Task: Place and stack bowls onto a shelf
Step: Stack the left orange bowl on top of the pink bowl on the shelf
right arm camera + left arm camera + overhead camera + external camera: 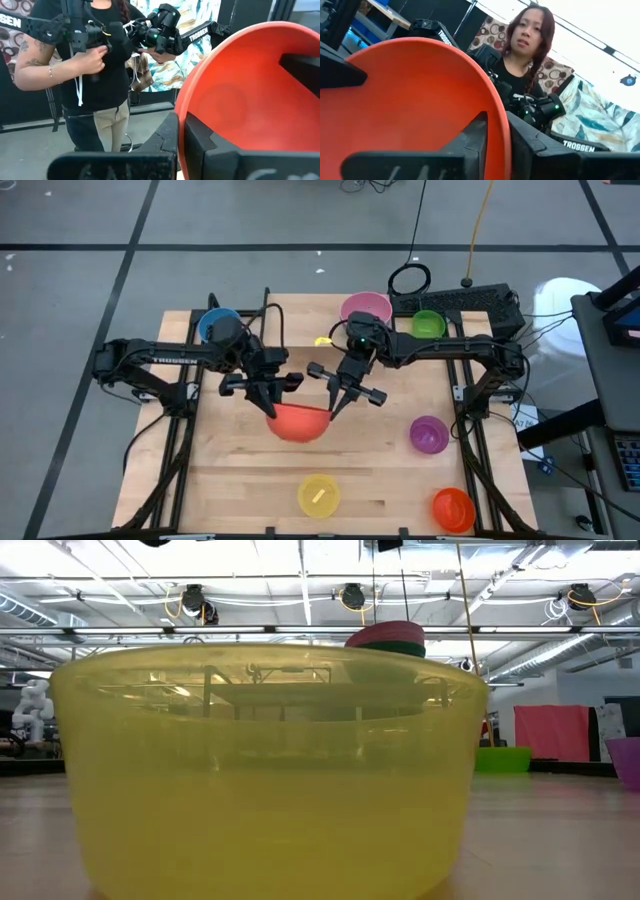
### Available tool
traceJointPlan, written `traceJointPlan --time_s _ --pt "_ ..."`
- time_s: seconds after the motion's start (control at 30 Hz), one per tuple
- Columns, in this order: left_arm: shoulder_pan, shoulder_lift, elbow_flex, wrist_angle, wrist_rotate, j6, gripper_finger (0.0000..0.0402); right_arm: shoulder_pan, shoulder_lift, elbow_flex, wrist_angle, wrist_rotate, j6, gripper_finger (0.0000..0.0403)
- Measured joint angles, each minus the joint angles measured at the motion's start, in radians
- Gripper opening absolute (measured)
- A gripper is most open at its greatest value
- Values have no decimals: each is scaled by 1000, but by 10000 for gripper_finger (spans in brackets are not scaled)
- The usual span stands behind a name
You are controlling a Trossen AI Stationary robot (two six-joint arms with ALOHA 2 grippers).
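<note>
The red bowl [298, 423] hangs over the table's middle between both grippers, tipped on edge. My left gripper [268, 398] is slightly open around its left rim and my right gripper [338, 400] is shut on its right rim. The pink bowl [365, 308] stands at the far side; in the low view it [385, 635] sits raised, nested in a darker bowl. The blue bowl [218, 325] and the green bowl [428, 323] flank it. The shelf shows only dimly through the yellow bowl [270, 770] in the low view; the red bowl is above that view, out of frame. My left gripper straddles the red bowl's rim [504, 135] with one finger [470, 145] inside the bowl and one outside, coming in level from the left. The bowl is lifted clear and tipped. My right gripper pinches the opposite rim [184, 131], one finger [220, 152] inside and one [162, 142] outside, coming in level from the right.
The yellow bowl [318, 495] sits near the near edge, the purple bowl [428, 435] to the right, and the orange bowl [452, 508] at the near right corner. A keyboard [470, 302] and cable lie at the far right. A person [525, 45] stands at the table's near side.
</note>
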Motion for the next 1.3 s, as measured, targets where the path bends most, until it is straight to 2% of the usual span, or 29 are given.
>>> traceJointPlan --time_s 0.27,0.6,0.83,0.97,1.3 --pt "6 -23 0 -2 -48 -76 70 -20 0 0 9 -14 0 1" --pt "46 -53 0 73 -71 -67 71 -29 -2 3 15 -29 12 1" --pt "120 -53 -2 127 -72 -76 72 -33 -2 3 11 -54 39 1" --pt "157 -59 -1 139 -90 -75 72 -31 -3 0 -3 -114 48 1" --pt "223 -70 0 160 -99 -46 72 -68 -8 0 2 -116 101 1"
